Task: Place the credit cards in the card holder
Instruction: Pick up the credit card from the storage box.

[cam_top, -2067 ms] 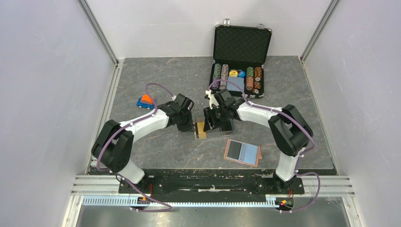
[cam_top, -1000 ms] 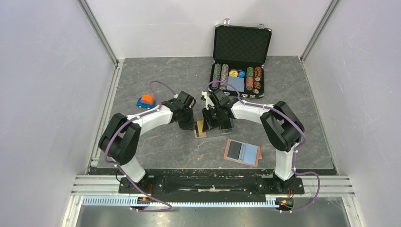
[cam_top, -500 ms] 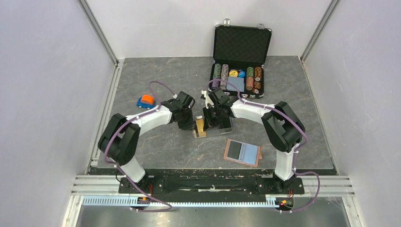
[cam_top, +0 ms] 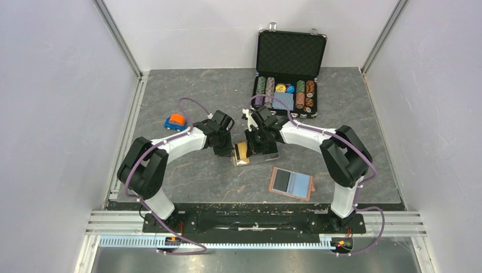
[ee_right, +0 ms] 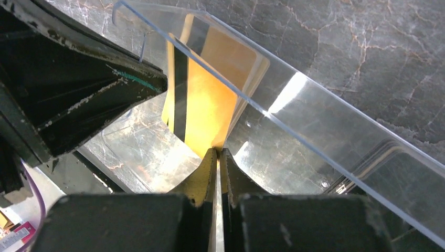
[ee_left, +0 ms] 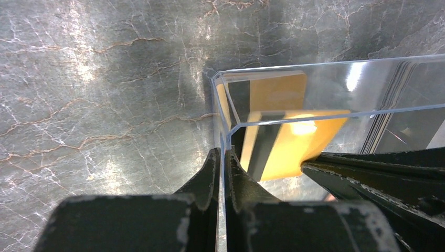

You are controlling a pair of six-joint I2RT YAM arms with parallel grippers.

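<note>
Both sets are clamped: left jaws on the clear box (ee_left: pixel 336 86) wall, right jaws on a gold card (ee_right: pixel 207 115) edge; thin pinch may slip, or the lift drags the box.

The left gripper (ee_left: pixel 220 160) has its two dark fingers pinched together on the near corner wall of a clear plastic box (ee_left: pixel 315 65), which sits on a grey marbled table (ee_left: pixel 105 94). Inside the box, a gold-orange card (ee_left: pixel 294 149) with a black stripe leans at a tilt in front of a second gold card (ee_left: pixel 275 89) standing near the far wall, and a stack of dark card edges (ee_left: pixel 391 105) shows through the plastic further right. The right gripper (ee_left: pixel 309 164) reaches in from the lower right, its black fingers meeting the tilted card's lower edge.
</note>
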